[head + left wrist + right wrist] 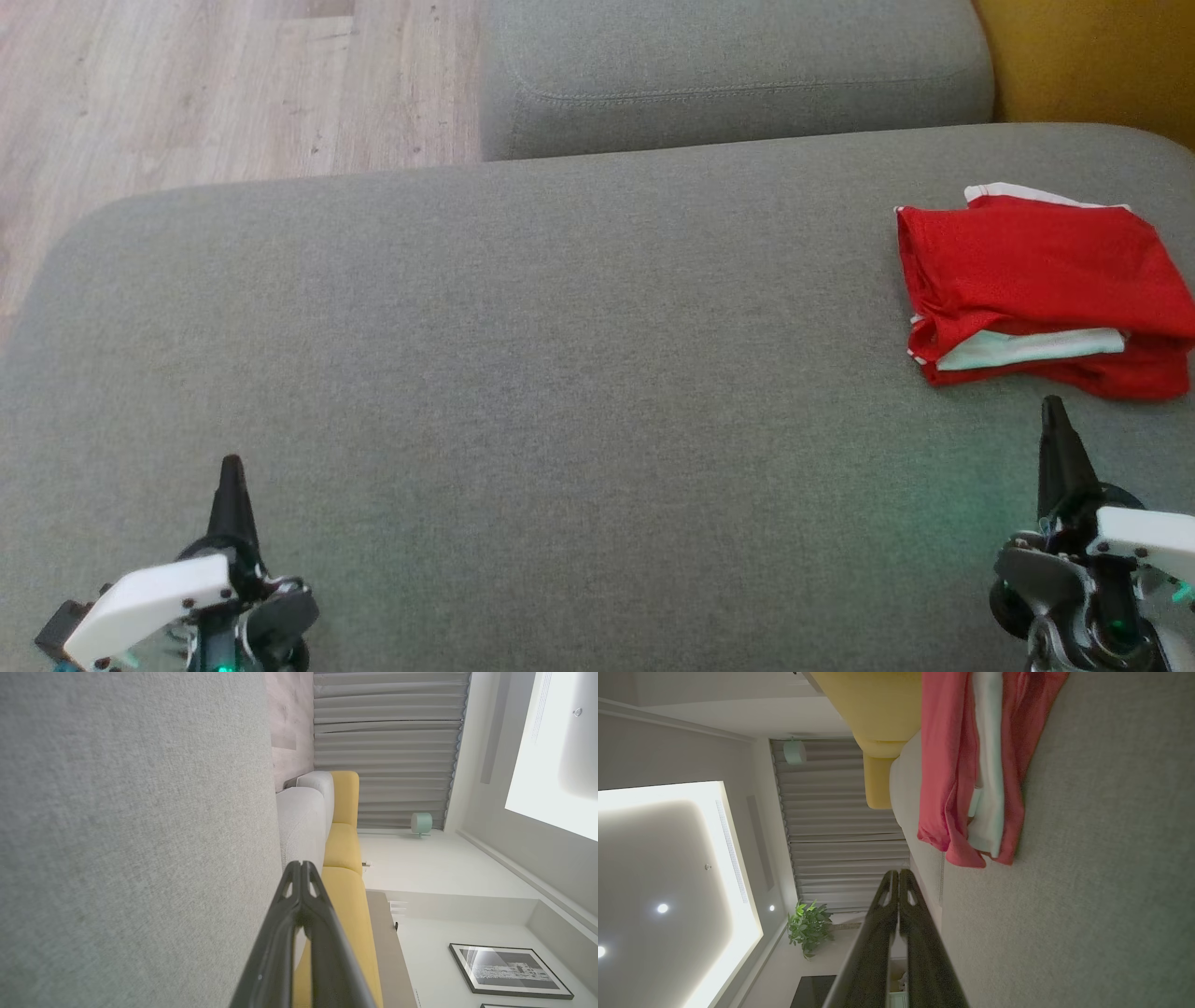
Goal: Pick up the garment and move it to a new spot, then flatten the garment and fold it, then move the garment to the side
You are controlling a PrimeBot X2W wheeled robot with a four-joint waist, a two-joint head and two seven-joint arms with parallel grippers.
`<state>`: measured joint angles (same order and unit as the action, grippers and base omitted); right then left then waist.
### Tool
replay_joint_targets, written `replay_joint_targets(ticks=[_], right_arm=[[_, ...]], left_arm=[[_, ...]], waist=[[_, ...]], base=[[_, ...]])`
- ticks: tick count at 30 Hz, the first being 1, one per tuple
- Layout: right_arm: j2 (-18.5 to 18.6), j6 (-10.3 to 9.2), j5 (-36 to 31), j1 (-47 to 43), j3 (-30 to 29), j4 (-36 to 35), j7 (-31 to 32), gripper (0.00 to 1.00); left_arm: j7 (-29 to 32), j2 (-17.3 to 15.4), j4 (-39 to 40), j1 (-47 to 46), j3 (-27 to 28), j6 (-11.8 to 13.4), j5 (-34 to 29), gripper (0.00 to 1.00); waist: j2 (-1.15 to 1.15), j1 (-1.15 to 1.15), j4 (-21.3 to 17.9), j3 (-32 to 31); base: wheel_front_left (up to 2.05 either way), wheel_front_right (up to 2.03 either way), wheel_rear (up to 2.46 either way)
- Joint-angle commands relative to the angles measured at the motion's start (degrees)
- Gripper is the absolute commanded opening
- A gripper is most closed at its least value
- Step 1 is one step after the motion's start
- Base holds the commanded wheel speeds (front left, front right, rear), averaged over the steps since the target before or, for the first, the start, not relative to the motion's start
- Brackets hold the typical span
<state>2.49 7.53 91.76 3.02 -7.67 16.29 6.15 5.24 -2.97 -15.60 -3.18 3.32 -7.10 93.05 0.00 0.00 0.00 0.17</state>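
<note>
- You have the garment [1036, 280] lying at the right edge of the grey cushion [523, 373], toward its far right corner. Its right side runs out of the head view.
- It is red with white trim and sits folded in a compact stack. A pale band shows between the red layers on the near side, and a white strip peeks out at the far edge.
- Your right gripper [1053, 406] is over the near right part of the cushion, just short of the garment's near edge and not touching it. Its jaws are pressed together with nothing between them.
- In the right wrist view the red folds lie ahead of the fingertips and off to one side, apart from them.
- Your left gripper [231, 471] is over the near left part of the cushion, well apart from the garment. Its jaws are also pressed together and empty.
- The middle of the cushion between your two grippers is bare fabric.
- Beyond the far edge sits a second grey cushion [728, 75], with a yellow seat [1092, 56] to its right and wooden floor [187, 84] to its left.
</note>
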Motion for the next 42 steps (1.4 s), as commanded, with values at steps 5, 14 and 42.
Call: replay_joint_targets(ticks=[5, 14, 42], right_arm=[[0.39, -0.04, 0.40, 3.16, 1.15, -2.26, 0.34, 0.00], [0.39, -0.04, 0.41, 3.16, 1.16, -2.26, 0.34, 0.00], [0.39, -0.04, 0.41, 3.16, 1.16, -2.26, 0.34, 0.00]], left_arm=[[0.36, -0.72, 1.58, -2.91, 2.08, -0.38, 0.04, 0.00], [0.46, -0.63, 1.58, -2.92, 2.21, -0.38, -0.07, 0.00], [0.72, -0.41, 1.57, -2.95, 2.53, -0.38, -0.34, 0.00]], waist=[[0.00, 0.00, 0.00, 0.00], [0.00, 0.00, 0.00, 0.00], [0.00, 0.00, 0.00, 0.00]], base=[[0.00, 0.00, 0.00], [0.00, 0.00, 0.00], [0.00, 0.00, 0.00]])
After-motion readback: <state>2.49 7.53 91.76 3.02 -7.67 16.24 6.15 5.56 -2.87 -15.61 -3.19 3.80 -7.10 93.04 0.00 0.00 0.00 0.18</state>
